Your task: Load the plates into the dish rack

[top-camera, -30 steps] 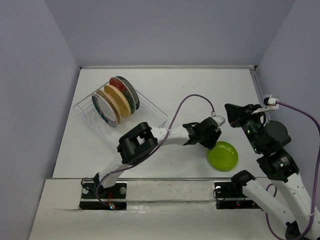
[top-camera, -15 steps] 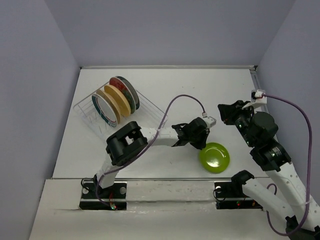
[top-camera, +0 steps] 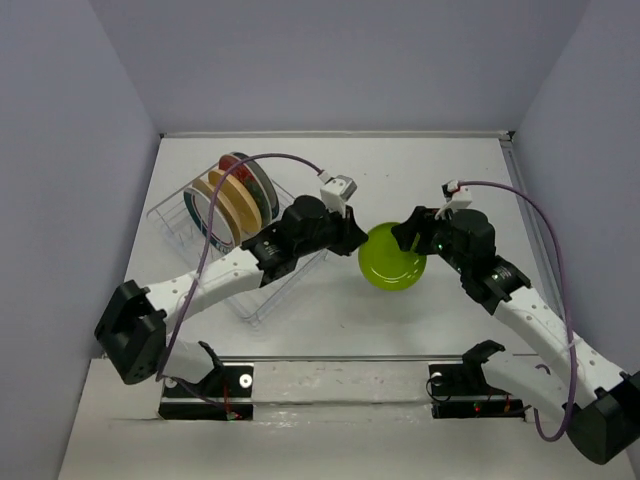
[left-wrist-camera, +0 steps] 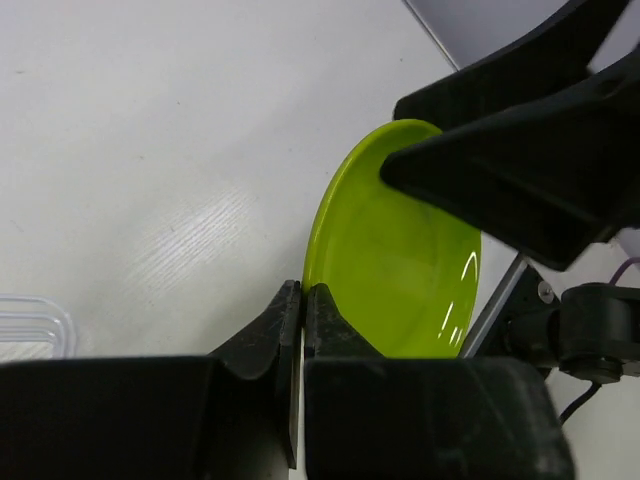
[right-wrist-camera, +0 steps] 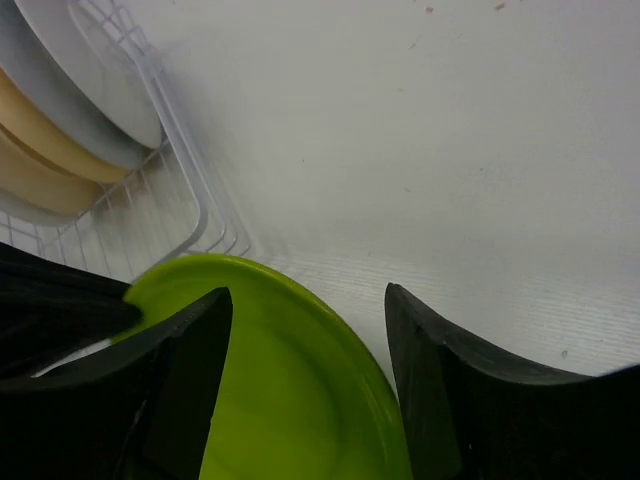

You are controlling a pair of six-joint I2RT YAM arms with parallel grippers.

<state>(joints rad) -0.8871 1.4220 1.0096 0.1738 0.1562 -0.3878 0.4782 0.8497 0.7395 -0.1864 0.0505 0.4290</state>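
— What stood at the left, looking from above?

— The dish rack (top-camera: 170, 222), at about 10 o'clock on the table (top-camera: 420, 170). Plates stood on edge in it in a row: a white teal-rimmed plate (top-camera: 203, 222) nearest the arms, an orange-yellow plate (top-camera: 238, 198) further along, and a dark-rimmed plate (top-camera: 262, 190) at the far end

— And the left arm?

— It reached across the rack's near corner toward the middle of the table. The left gripper (top-camera: 352, 235) sat at the 9 o'clock edge of the lime green plate (top-camera: 392, 258). Its wrist camera showed the jaws together, clamped on that plate's rim (left-wrist-camera: 303, 300)

— Where was the green plate itself?

— Just right of the rack, near the table's centre, tilted with its hollow face turned up toward the overhead camera. From the left wrist it rose away from the fingers on a slant (left-wrist-camera: 400, 270)

— What about the right side?

— The right gripper (top-camera: 410, 232) was at the plate's 1 o'clock edge. Its wrist view showed the jaws apart (right-wrist-camera: 305, 292), one finger on either side of the green plate (right-wrist-camera: 290, 380). I could not tell whether either finger touched it. The rack's wire wall (right-wrist-camera: 190, 190) lay at 10 o'clock in that view
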